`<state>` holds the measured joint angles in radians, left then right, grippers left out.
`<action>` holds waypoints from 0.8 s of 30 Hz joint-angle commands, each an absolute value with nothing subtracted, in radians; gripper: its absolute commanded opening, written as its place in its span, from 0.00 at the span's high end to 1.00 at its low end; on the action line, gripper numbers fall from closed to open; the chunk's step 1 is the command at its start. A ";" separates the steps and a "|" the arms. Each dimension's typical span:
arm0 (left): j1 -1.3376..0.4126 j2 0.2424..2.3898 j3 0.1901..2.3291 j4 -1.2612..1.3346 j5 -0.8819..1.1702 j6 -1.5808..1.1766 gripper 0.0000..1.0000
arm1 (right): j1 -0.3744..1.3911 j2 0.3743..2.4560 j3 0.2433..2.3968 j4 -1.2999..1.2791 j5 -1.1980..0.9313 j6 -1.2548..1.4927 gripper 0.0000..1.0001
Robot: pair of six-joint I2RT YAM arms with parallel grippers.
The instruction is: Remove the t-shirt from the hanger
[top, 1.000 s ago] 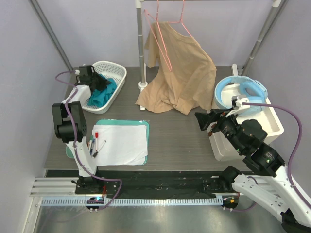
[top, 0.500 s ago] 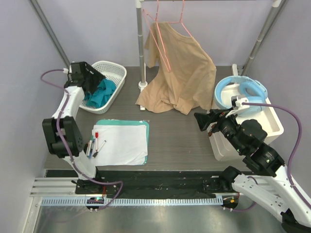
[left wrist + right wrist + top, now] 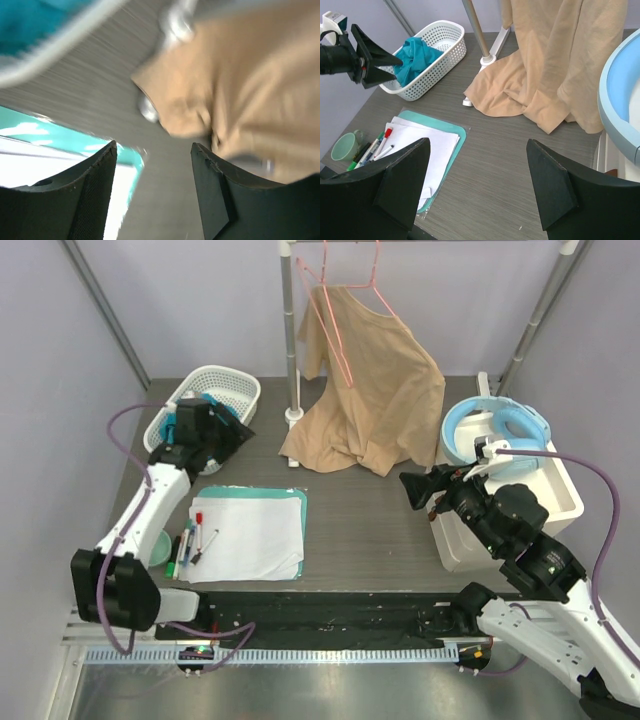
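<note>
A tan t-shirt [image 3: 375, 390] hangs on a pink hanger [image 3: 335, 325] from the rail at the back, its hem pooled on the table; it also shows in the right wrist view [image 3: 555, 60] and blurred in the left wrist view [image 3: 240, 75]. My left gripper [image 3: 240, 433] is open and empty, held above the table at the edge of the white basket, left of the shirt's hem. My right gripper [image 3: 412, 488] is open and empty, held above the table right of centre, in front of the shirt.
A white basket [image 3: 222, 380] with a teal cloth stands at the back left. A teal mat with white paper [image 3: 250, 532], pens and a green cup [image 3: 160, 545] lie front left. A white box with a blue-rimmed bowl [image 3: 497, 425] stands at right. The rack's pole [image 3: 290, 340] stands beside the shirt.
My left arm rose by the basket and moved right, its gripper now pointing toward the shirt's hem. The right arm has not moved.
</note>
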<state>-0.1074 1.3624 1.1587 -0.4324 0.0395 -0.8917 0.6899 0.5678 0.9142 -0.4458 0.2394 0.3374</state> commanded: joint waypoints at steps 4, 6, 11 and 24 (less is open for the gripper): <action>-0.435 1.053 1.033 -0.227 0.097 -0.801 0.39 | 0.692 0.598 0.983 -0.488 0.302 0.321 0.16; -0.507 1.005 0.982 -0.187 0.144 -0.805 0.39 | 0.692 0.618 0.997 -0.495 0.322 0.327 0.16; -0.638 0.907 0.873 -0.163 0.137 -0.839 0.38 | 0.692 0.759 1.099 -0.499 0.325 0.318 0.16; -0.905 0.890 0.759 -0.087 0.140 -0.879 0.37 | 0.606 1.193 1.531 -0.519 0.608 0.077 0.16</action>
<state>-0.8951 0.9184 0.7303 -0.1555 0.1341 -0.8860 0.6647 1.1034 1.3922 -0.5369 0.5331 0.1894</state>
